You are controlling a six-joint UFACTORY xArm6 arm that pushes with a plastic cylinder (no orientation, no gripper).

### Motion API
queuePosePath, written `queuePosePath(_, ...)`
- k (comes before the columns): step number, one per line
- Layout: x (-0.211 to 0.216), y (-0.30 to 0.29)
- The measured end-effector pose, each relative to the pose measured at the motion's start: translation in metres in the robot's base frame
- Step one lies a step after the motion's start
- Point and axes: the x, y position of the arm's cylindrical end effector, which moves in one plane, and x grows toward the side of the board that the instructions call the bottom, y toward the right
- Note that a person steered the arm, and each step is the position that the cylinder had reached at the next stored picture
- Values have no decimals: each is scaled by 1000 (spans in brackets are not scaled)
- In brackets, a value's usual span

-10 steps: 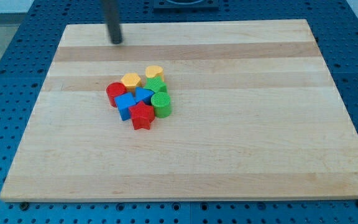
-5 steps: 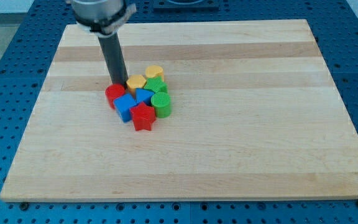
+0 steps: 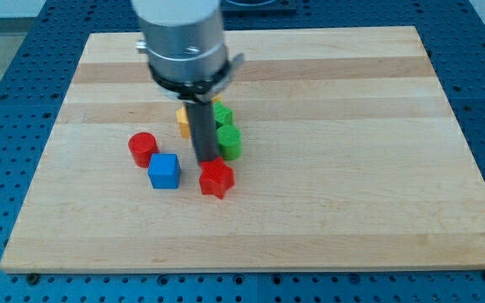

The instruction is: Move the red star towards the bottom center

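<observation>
My rod carries no pincer, so there is nothing to call spread or pressed together; only my tip [image 3: 207,160] works the tabletop [image 3: 352,168]. The tip sits right against the upper edge of the red star [image 3: 215,178], which lies just below it, a little left of the tabletop's middle. The blue cube [image 3: 164,171] is to the tip's left, the red cylinder [image 3: 142,148] further left and slightly up. Two green blocks [image 3: 227,140] sit just right of the rod, and a yellow block [image 3: 183,120] peeks out behind it.

I judge the push is in hand: the star is free of the cluster but well short of the bottom edge. Next calls for a steady drive toward the view's bottom, nudging slightly right, keeping the tip centred on the star so it does not slip off sideways.
</observation>
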Motion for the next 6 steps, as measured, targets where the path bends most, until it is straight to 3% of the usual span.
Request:
queuePosePath(2,4,10)
queuePosePath(3,37,14)
queuePosePath(4,41,14)
queuePosePath(6,-23,-26)
